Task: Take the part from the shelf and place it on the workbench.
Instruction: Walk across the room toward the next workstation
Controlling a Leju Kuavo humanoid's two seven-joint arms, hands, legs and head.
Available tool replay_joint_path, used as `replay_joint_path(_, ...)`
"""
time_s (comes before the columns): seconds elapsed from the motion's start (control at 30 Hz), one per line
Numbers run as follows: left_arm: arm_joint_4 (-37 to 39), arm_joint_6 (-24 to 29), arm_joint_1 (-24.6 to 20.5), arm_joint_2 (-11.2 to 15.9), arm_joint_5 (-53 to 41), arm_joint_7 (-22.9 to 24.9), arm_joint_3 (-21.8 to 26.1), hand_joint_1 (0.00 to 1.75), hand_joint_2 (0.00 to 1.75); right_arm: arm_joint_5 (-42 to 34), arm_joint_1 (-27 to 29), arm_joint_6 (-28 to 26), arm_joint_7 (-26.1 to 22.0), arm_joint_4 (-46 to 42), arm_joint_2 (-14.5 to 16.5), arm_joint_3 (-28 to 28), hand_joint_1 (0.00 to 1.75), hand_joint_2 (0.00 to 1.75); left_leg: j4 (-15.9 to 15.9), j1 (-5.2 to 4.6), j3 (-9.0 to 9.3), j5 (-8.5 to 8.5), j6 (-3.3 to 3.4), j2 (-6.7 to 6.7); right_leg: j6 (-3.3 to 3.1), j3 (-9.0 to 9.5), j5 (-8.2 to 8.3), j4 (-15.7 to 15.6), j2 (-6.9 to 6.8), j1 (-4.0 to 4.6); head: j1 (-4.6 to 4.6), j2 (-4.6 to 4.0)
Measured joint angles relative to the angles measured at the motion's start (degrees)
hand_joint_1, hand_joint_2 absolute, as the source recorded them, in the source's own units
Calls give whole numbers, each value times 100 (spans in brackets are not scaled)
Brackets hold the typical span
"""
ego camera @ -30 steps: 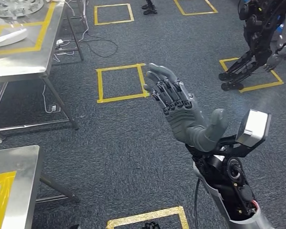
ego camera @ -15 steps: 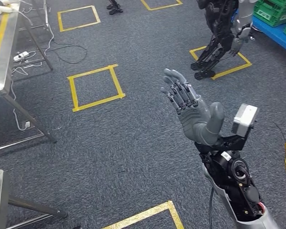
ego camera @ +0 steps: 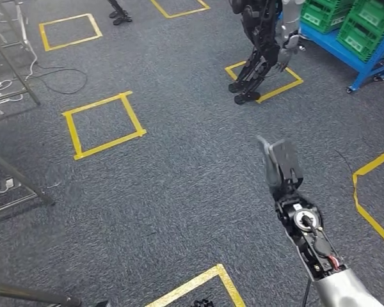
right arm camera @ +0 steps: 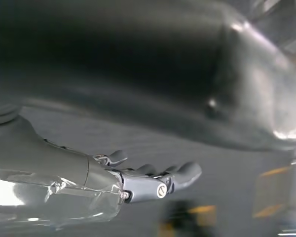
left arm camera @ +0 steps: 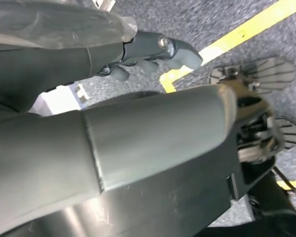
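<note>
My right hand [ego camera: 269,161] is raised over the carpet at the right of the head view, turned edge-on and blurred, just behind its wrist camera block. In the right wrist view its fingers [right arm camera: 165,180] stretch out straight with nothing in them. My left hand [left arm camera: 159,49] hangs low beside my body, its fingers extended and holding nothing. A blue shelf [ego camera: 347,54] carrying green crates [ego camera: 371,25] stands at the far right. I cannot make out any part on it from here.
Another humanoid robot [ego camera: 258,45] stands on a yellow tape square near the shelf. More tape squares [ego camera: 103,123] mark the grey carpet. Metal table legs [ego camera: 16,179] and cables sit at the left edge.
The whole view has swung right: the steel tables slid out to the left and the blue shelf came in. My right hand turned from a spread, palm-up pose to edge-on.
</note>
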Motion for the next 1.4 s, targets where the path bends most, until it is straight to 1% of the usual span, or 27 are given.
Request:
replay_joint_path(0.03, 0, -1, 7, -14, -12, 5, 0, 0, 0, -97, 4, -9, -3, 525, -9, -73, 0, 0, 5, 3, -3, -5, -6, 41, 17, 59, 84, -85, -27, -21, 21, 0)
replay_joint_path(0.1, 0, -5, 20, -37, -29, 10, 0, 0, 0, -211, 45, -26, 45, 1360, -25, -191, 0, 0, 39, 7, 0, -36, -46, 121, 49, 443, 426, -817, -177, -50, 96, 0)
replay_joint_path(0.17, 1, -7, 28, -33, -34, 10, 0, 0, 0, -235, 42, -32, 51, 1969, -27, -249, 0, 0, 105, -18, -4, -84, -107, 208, 14, 746, 629, -1434, -308, -30, 152, 1)
replay_joint_path(0.2, 2, -7, 26, -29, -35, 11, 0, 0, 0, -237, 36, -33, 57, 2223, -26, -269, 0, 0, 130, -33, -5, -100, -130, 253, -24, 785, 642, -1536, -317, -16, 148, 0)
replay_joint_path(0.27, 2, -8, 14, -25, -35, 12, 0, 0, 0, -234, 26, -44, 107, 2676, -25, -308, 0, 0, 143, -38, 11, -122, -166, 342, -127, 773, 650, -1530, -182, -2, 99, -1)
replay_joint_path(0.33, 2, -12, -6, -27, -39, 15, 0, 0, 0, -206, -9, -100, 313, 3047, -25, -335, 0, 0, 282, -9, -21, -248, -222, 259, -199, 778, 663, -1536, -71, -8, 55, 0)
replay_joint_path(0.37, 2, -17, -13, -29, -43, 16, 0, 0, 0, -193, -28, -131, 484, 3223, -24, -344, 0, 0, 519, 5, -121, -396, -249, 159, -228, 783, 671, -1541, -22, -16, 24, 0)
replay_joint_path(0.43, 2, -26, -11, -37, -51, 19, -1, 0, 0, -200, -14, -159, 877, 3581, -19, -369, 0, 0, 1337, 17, -508, -788, -274, -25, -265, 778, 678, -1542, 71, -8, -53, 0)
replay_joint_path(0.47, 2, -29, -4, -41, -55, 22, -1, 0, 0, -212, 33, -151, 1061, 3751, -14, -382, 0, 0, 1737, 17, -710, -930, -275, -59, -276, 776, 680, -1542, 120, 4, -80, 0)
replay_joint_path(0.5, 2, -29, 6, -44, -59, 26, -2, 0, 0, -226, 97, -140, 1231, 3911, -6, -394, 0, 0, 1972, 14, -841, -973, -263, -77, -283, 775, 680, -1542, 175, 17, -92, 0)
replay_joint_path(0.53, 2, -31, 14, -45, -66, 31, -2, 0, 0, -234, 172, -130, 1386, 4055, 4, -404, 0, 0, 1970, 9, -862, -898, -236, -94, -288, 776, 682, -1542, 231, 29, -97, -1)
replay_joint_path(0.57, 2, -33, 20, -46, -75, 36, -2, 0, 0, -239, 245, -120, 1532, 4182, 19, -411, 0, 0, 1729, 0, -766, -725, -196, -122, -293, 777, 685, -1542, 296, 36, -98, -1)
replay_joint_path(0.63, 2, -40, 22, -32, -99, 51, -3, 0, 0, -252, 354, -98, 1828, 4393, 64, -419, 0, 0, 846, -34, -358, -309, -89, -331, -294, 773, 695, -1540, 431, 38, -99, 0)
replay_joint_path(0.67, 2, -43, 19, -20, -113, 65, -4, 0, 0, -260, 386, -80, 1974, 4481, 95, -420, 0, 0, 477, -51, -180, -175, -52, -426, -285, 766, 703, -1539, 505, 34, -99, 1)
replay_joint_path(0.73, 2, -47, 6, 3, -137, 93, -14, 0, 0, -277, 429, -32, 2246, 4641, 152, -423, 0, 0, 170, -76, -26, -117, -11, -487, -247, 744, 722, -1545, 639, 19, -105, 1)
replay_joint_path(0.8, 2, -49, -24, -1, -161, 120, -23, 0, 0, -294, 479, 11, 2504, 4782, 190, -425, 0, 0, 70, -70, 25, -72, 5, -348, -192, 739, 738, -1569, 707, 7, -112, 1)
replay_joint_path(0.87, 1, -51, -42, -10, -188, 133, -26, 0, 0, -303, 509, 43, 2725, 4888, 214, -425, 0, 0, -109, -42, 105, 10, 23, -213, -145, 650, 571, -1361, 481, 37, -80, 0)
replay_joint_path(0.93, 0, -55, -34, -15, -212, 134, -27, 0, 0, -303, 499, 66, 2860, 4970, 231, -427, 0, 0, -190, -37, 146, 44, 30, -72, -106, 367, 178, -704, 150, 47, -21, -1)
replay_joint_path(0.97, 0, -57, -26, -18, -220, 135, -28, 0, 0, -302, 494, 74, 2900, 5005, 239, -427, 0, 0, -186, -37, 146, 40, 29, 4, -78, 206, 2, -329, 69, 28, -1, -1)
replay_joint_path(1.0, 0, -60, -20, -23, -226, 135, -30, 0, 0, -302, 494, 81, 2934, 5040, 250, -427, 0, 0, -174, -31, 144, 30, 19, 74, -46, 110, -82, -83, 24, 1, 10, 0)
replay_joint_path(1.03, 0, -63, -17, -31, -231, 135, -31, 0, 0, -301, 498, 87, 2958, 5074, 260, -426, 0, 0, -154, -18, 141, 14, -1, 140, -8, 113, -56, -37, -6, -31, 19, 0)
replay_joint_path(1.07, 0, -65, -16, -40, -236, 135, -32, 0, 0, -301, 501, 93, 2975, 5106, 267, -426, 0, 0, -121, 2, 137, -8, -27, 199, 35, 231, 72, -220, -43, -64, 29, 0)
replay_joint_path(1.13, 1, -69, -19, -43, -245, 135, -33, 0, 0, -301, 496, 110, 3005, 5153, 287, -426, 0, 0, -10, 39, 127, -81, -110, 301, 117, 663, 391, -970, -198, -110, 67, 0)
replay_joint_path(1.2, 2, -79, -25, -27, -251, 135, -34, 0, 0, -307, 486, 128, 3032, 5180, 321, -428, 0, 0, 122, 40, 115, -156, -196, 379, 75, 913, 513, -1437, -271, -109, 95, 0)
replay_joint_path(1.3, 2, -90, -47, -20, -256, 143, -35, 0, 0, -343, 491, 149, 3048, 5224, 352, -431, 0, 0, 183, 44, 118, -195, -261, 445, -94, 890, 506, -1448, -143, -79, 29, 1)
replay_joint_path(1.37, 1, -90, -52, -20, -257, 148, -35, 0, 0, -360, 488, 161, 3047, 5247, 362, -434, 0, 0, 410, 74, 32, -377, -303, 269, -162, 869, 529, -1449, -54, -83, -26, 0)
replay_joint_path(1.4, 1, -91, -48, -20, -258, 148, -35, 0, 0, -363, 481, 161, 3043, 5255, 365, -436, 0, 0, 710, 86, -98, -564, -320, 133, -190, 856, 545, -1453, -11, -82, -57, -1)
